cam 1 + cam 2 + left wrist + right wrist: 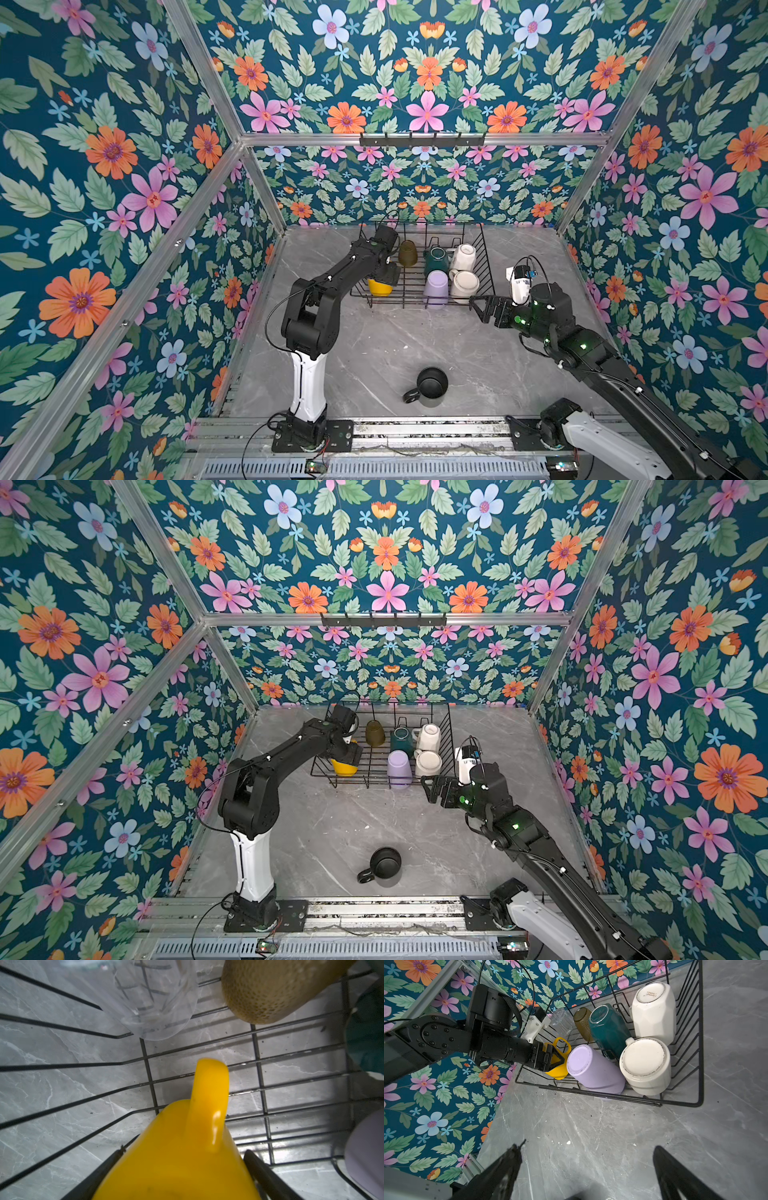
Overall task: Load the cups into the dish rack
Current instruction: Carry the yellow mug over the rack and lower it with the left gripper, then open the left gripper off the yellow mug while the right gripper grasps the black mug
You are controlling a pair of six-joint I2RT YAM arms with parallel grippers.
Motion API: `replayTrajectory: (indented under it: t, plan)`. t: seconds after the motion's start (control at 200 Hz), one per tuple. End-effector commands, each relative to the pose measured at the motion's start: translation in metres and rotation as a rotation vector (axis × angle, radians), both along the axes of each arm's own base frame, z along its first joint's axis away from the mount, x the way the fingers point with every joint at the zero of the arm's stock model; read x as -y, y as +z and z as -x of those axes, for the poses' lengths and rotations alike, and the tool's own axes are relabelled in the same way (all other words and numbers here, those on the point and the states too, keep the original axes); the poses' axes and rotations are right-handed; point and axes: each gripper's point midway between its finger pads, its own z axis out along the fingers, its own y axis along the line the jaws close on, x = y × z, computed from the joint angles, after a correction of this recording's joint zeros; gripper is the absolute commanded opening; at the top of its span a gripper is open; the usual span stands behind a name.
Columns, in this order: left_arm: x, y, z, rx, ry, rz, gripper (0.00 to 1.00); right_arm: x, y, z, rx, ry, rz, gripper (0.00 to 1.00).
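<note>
The black wire dish rack stands at the back of the table. Upside down in it are a lilac tumbler, a dark-green mug, an amber glass, a clear glass and two white mugs. My left gripper is open around the yellow mug at the rack's front left, with a slim gap at one finger. A black mug stands upright near the front edge. My right gripper hangs open and empty beside the rack's front right corner.
A black hook rail hangs on the frame bar high at the back. Floral walls close in the grey marble table on three sides. The left arm reaches over the rack's left wall.
</note>
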Motion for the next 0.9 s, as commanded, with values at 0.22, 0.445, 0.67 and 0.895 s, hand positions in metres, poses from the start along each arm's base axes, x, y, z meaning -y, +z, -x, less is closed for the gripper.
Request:
replayTrajectory:
  t: [0.22, 0.445, 0.67, 0.895]
  plan:
    - [0.006, 0.046, -0.002, 0.107, -0.001, 0.075, 0.92, -0.018, -0.018, 0.008, -0.102, 0.144, 0.099, 0.86]
    - [-0.006, 0.137, -0.002, 0.455, 0.07, 0.175, 0.93, -0.038, -0.057, 0.048, -0.204, 0.261, 0.326, 0.79]
    - [-0.026, 0.229, 0.039, 0.876, 0.12, 0.466, 1.0, -0.061, -0.088, 0.092, -0.297, 0.36, 0.386, 0.73]
    - [-0.032, 0.242, 0.065, 0.96, 0.127, 0.611, 1.0, -0.085, -0.118, 0.118, -0.366, 0.431, 0.466, 0.7]
